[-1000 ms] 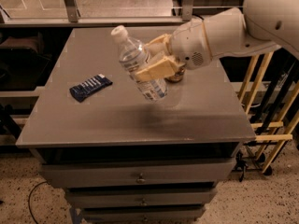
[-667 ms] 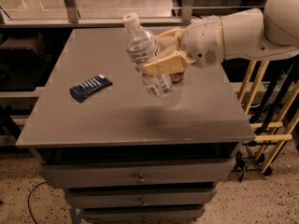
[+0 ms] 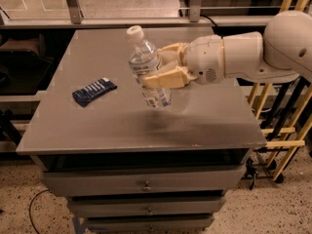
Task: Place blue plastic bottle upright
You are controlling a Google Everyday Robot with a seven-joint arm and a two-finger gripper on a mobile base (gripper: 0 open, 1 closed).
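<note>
Blue plastic bottle point(image 3: 144, 60) is hanging in the air above the middle of the grey table point(image 3: 209, 118), with its base clear of the tabletop. It is leaning rather than standing upright: the white cap is pointing up and to the left, and the base is pointing down and to the right. The gripper point(image 3: 155, 67) is clamping the bottle around its labelled middle, with the 2 tan fingers point(image 3: 165, 78) closing against opposite sides of the body. The white arm point(image 3: 243, 52) is stretching in from the right, roughly level with the tabletop, and its rounded wrist is sitting just behind the fingers. A dark blue wrapped bar point(image 3: 94, 91) is lying flat on the left part of the table, well apart from the bottle. Drawers point(image 3: 146, 182) are showing below the tabletop.
</note>
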